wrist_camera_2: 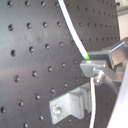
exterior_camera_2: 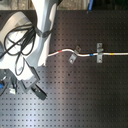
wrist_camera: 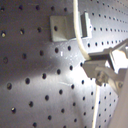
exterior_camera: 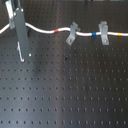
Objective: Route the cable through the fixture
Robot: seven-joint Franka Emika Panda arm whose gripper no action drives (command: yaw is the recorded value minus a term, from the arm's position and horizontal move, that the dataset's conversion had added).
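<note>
Cable (exterior_camera: 45,30) carries red, blue, yellow, green bands; no legible writing.

white cable (exterior_camera: 47,30) runs through two grey fixtures (exterior_camera: 72,33) on perforated board (exterior_camera: 70,90).

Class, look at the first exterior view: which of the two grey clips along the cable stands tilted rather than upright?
The clip beside the red band, nearer the gripper, leans over. The other clip, between the blue and yellow bands, stands upright.

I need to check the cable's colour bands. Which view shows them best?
The first exterior view: the cable shows red, blue and yellow bands. The second exterior view shows them smaller. Both wrist views show white cable at one fixture, one with a green band.
</note>
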